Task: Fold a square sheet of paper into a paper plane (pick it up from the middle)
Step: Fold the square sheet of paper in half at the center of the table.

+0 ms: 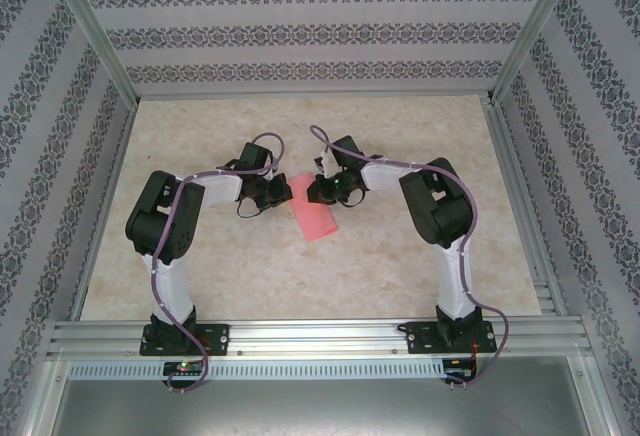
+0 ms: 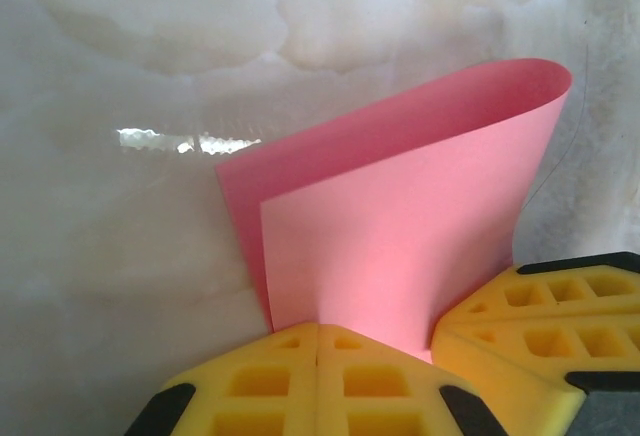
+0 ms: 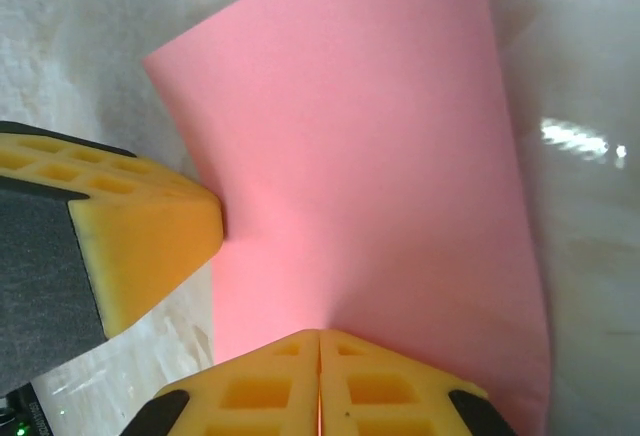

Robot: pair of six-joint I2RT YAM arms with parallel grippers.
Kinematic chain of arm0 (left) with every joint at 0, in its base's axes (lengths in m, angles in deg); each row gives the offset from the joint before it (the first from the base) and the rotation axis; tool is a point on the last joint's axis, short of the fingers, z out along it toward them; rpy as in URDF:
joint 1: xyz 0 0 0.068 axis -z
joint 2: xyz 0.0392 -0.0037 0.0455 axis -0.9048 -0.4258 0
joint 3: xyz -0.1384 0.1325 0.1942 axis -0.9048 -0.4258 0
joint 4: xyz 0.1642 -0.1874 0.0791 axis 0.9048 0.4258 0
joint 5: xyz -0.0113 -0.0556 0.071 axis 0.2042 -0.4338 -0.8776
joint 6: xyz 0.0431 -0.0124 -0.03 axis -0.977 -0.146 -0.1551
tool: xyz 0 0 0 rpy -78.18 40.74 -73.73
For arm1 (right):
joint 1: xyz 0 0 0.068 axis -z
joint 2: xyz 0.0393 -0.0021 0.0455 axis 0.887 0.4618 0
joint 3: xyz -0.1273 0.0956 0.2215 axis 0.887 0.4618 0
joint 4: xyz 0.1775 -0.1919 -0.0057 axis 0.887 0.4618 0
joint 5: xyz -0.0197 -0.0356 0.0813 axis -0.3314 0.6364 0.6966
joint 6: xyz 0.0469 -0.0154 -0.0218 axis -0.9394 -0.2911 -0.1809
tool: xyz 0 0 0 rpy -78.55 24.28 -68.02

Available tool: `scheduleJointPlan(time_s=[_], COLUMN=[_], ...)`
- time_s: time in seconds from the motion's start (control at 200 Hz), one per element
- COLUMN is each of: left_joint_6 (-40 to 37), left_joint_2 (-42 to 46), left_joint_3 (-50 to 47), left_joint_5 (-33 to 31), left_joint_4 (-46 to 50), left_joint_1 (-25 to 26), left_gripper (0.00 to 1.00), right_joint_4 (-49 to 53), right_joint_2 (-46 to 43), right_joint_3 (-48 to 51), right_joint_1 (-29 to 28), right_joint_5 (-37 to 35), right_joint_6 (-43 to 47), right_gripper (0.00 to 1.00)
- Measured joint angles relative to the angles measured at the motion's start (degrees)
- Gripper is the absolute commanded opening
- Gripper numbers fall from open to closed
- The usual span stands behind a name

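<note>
A: Where is the square sheet of paper (image 1: 318, 218)?

B: At the middle of the desk (image 1: 420, 256), doubled over into a strip. Its long axis slants from the far end, between the 2 arms, toward the near right.

A: And the tools?

B: The left tool (image 2: 318, 361) and the right tool (image 3: 318, 371) are both pressed together, the left one at the paper's left edge, the right one on top of the sheet. Neither is nearer, so I judge the next crease runs along the strip, away from both.
</note>
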Motion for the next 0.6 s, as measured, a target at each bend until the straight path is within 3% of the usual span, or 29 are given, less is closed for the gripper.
scheduleJointPlan(time_s=[0.315,0.475,0.599], left_joint_6=[0.0,0.0,0.0], left_joint_2=[0.2,0.2,0.2], left_joint_3=[-0.2,-0.2,-0.4], left_joint_5=[-0.7,-0.6,-0.6], left_joint_4=[-0.3,-0.3,-0.6], left_joint_1=[0.3,0.3,0.3], left_gripper=[0.00,0.00,0.00], right_joint_4=[-3.3,-0.5,0.3], right_joint_2=[-9.9,-13.2,-13.7], right_joint_3=[14.8,15.4,11.4], right_joint_1=[5.5,6.8,4.6], right_joint_5=[-0.3,-2.5,-3.1], right_joint_6=[0.0,0.0,-0.7], right_gripper=[0.10,0.10,0.10])
